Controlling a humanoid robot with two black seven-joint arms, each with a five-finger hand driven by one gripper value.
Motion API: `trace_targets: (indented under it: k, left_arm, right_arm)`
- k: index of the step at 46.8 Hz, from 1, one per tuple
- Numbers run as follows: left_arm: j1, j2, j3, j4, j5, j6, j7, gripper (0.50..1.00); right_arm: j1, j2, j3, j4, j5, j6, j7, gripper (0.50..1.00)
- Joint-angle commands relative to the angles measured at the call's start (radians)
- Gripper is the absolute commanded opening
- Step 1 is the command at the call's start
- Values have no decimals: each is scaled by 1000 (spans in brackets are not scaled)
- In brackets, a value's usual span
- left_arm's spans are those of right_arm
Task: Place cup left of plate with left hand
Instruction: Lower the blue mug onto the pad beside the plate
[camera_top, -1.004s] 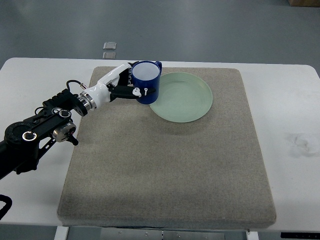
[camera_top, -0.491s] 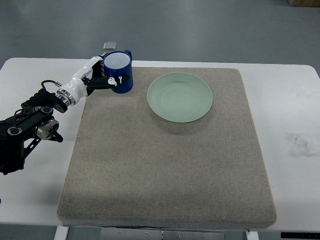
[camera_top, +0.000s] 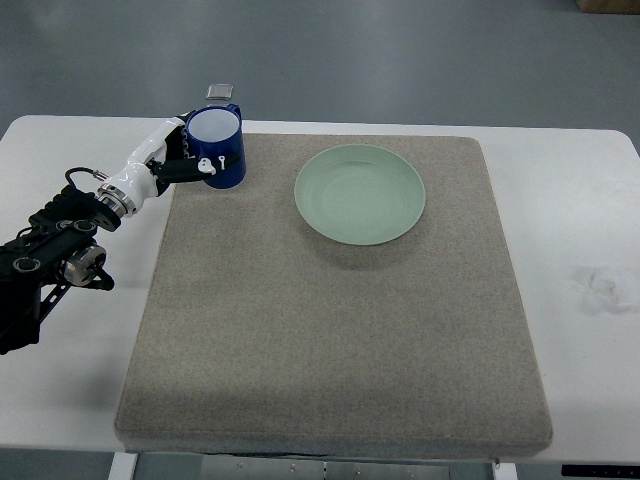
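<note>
Fingers: black fingers (camera_top: 210, 166) of the left hand (camera_top: 182, 152) are wrapped around the side wall of the cup, clamping it; the arm enters from the picture's left edge.
Cup: blue cup (camera_top: 217, 147) with a white inside, upright, mouth open to the camera, handle pointing toward about 1 o'clock; it sits over the far-left corner of the mat, well apart from the plate, at about 9 to 10 o'clock from it. Whether its base touches the mat cannot be told from above.
Mat: grey felt mat (camera_top: 330, 330) covers most of the white desk (camera_top: 590, 200); the cup is close to its left and far edges.
Plate: pale green plate (camera_top: 360, 193), empty, lies flat on the far half of the mat.
Right hand: not in view.
Step in hand: setting the cup down left of the plate, by my reading nearly done.
Doing it well: lower straight, keep the cup level, let the whole base land on the mat rather than straddling its edge, then spread the fingers sideways before pulling away so the cup is not dragged or tipped.
</note>
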Motion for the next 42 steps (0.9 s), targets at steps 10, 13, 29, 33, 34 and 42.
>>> trace_targets:
  k: [10,13,29,33,34,42]
  left_arm:
    - [4,-12,2,86,5,1,-68,602]
    - [4,-15,2,103,3,1,-68,604]
    - [12,-38,-1,138,-2,4,-68,615]
    - [12,-46,-1,138,-2,6,-68,628]
    - [12,-46,-1,138,-2,7,-68,640]
    - [13,-58,1,138,0,52,-68,739]
  right_arm:
    - [0,0,0,0,0,0,1,932]
    - [0,0,0,0,0,0,1,932]
    - [-2,0,0,0,0,0,1,932]
    - [0,0,0,0,0,0,0,932]
    - [0,0,0,0,0,0,0,932]
    - [-2,0,0,0,0,0,0,932]
